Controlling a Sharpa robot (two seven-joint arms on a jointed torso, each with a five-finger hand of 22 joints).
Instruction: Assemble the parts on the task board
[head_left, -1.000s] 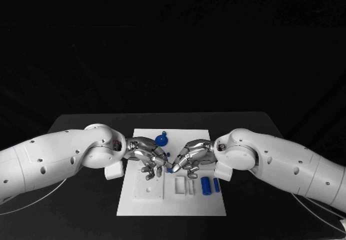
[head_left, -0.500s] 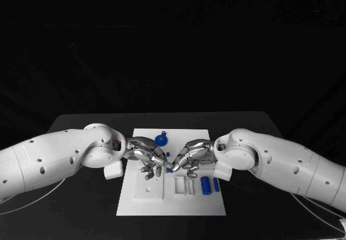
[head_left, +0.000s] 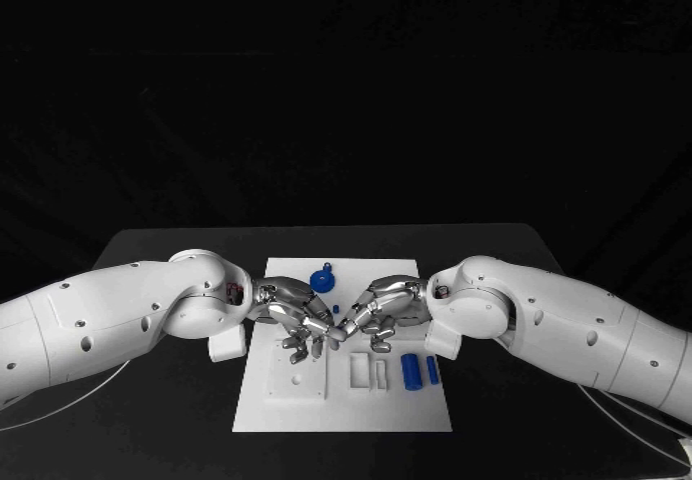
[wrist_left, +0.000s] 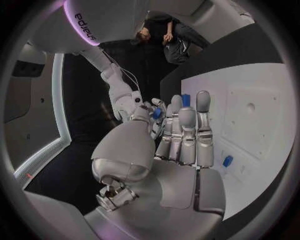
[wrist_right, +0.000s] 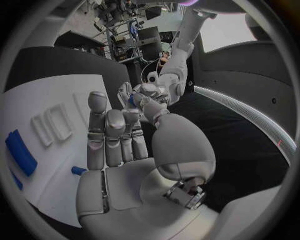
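Meeting fingertip to fingertip above the middle of the flat white rectangular task board (head_left: 296, 395), the silver many-fingered left hand (head_left: 296, 315) and the silver many-fingered right hand (head_left: 378, 312) reach in from nine and three o'clock. Between their tips sits a small blue plastic part (head_left: 336, 310); both wrist views show it pinched where the two sets of fingers touch (wrist_left: 156, 113) (wrist_right: 132, 100), so each hand has hold of it, the other fingers curled loosely beside.

At twelve o'clock from the hands, a round blue knobbed piece (head_left: 323, 278) lies on the board's far end. At five o'clock from the right hand, two short blue cylindrical pegs (head_left: 411, 371) lie side by side on the board, just beside two narrow white rectangular slots (head_left: 366, 371).
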